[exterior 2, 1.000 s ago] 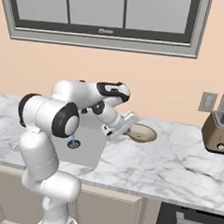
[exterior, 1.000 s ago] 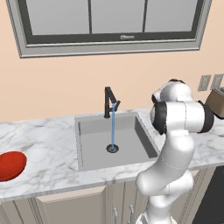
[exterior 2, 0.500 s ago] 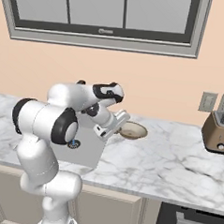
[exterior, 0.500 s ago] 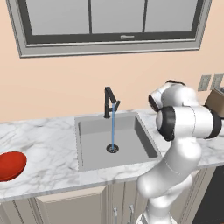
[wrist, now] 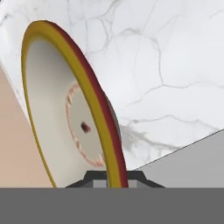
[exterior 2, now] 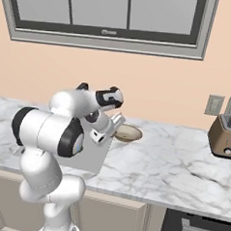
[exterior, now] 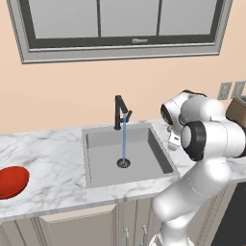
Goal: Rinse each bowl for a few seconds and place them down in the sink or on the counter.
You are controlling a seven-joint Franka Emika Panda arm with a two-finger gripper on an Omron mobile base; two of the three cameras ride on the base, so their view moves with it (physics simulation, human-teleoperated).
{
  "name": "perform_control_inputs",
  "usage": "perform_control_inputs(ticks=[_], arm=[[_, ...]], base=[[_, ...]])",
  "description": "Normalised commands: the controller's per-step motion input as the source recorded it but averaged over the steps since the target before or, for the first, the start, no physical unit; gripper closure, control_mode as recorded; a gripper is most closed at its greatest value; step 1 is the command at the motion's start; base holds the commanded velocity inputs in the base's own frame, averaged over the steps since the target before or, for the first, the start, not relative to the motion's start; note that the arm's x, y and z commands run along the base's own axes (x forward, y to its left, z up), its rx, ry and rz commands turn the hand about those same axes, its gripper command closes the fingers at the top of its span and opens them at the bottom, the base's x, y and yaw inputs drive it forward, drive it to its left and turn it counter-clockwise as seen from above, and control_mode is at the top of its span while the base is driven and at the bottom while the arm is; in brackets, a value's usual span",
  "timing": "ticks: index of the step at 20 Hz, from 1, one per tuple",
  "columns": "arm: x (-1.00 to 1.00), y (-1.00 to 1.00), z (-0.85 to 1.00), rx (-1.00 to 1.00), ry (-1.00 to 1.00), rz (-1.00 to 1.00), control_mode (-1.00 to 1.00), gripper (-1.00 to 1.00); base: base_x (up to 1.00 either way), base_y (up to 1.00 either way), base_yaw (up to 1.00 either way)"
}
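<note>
Between the tool's [wrist: 114,178] tips sits the rim of the beige bowl [wrist: 65,118], pinched tight, its pale inside facing the camera on the hand. From the right base camera that bowl [exterior 2: 128,133] is just past the tool [exterior 2: 118,122], low over the marble table [exterior 2: 172,164]. Off to the tool's left lies the sink [exterior: 126,154], water running from the black faucet [exterior: 118,111]. Far beyond it, the red bowl [exterior: 10,181] rests on the table.

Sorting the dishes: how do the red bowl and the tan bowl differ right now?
The red bowl is glossy red; the tan bowl is pale inside with a yellow-brown rim. The red one sits free left of the sink; the hand grips the tan one's rim to the right. Both are shallow and round.
</note>
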Motion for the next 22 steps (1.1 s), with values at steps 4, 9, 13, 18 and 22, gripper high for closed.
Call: perform_control_inputs(ticks=[4,9,13,18,22], arm=[[0.0,0.35,0.0,0.02,-0.01,0.13,-1.0,1.0],[0.0,0.41,0.0,0.0,-0.01,0.12,-1.0,1.0],[0.0,0.41,0.0,0.0,-0.01,0.11,-1.0,1.0],[0.0,0.37,0.0,0.01,-0.02,0.13,-1.0,1.0],[-0.02,0.14,0.03,0.04,-0.03,0.17,-1.0,1.0]], base=[[0.0,0.0,0.0],[0.0,0.0,0.0],[0.0,0.0,0.0],[0.0,0.0,0.0],[0.0,0.0,0.0]])
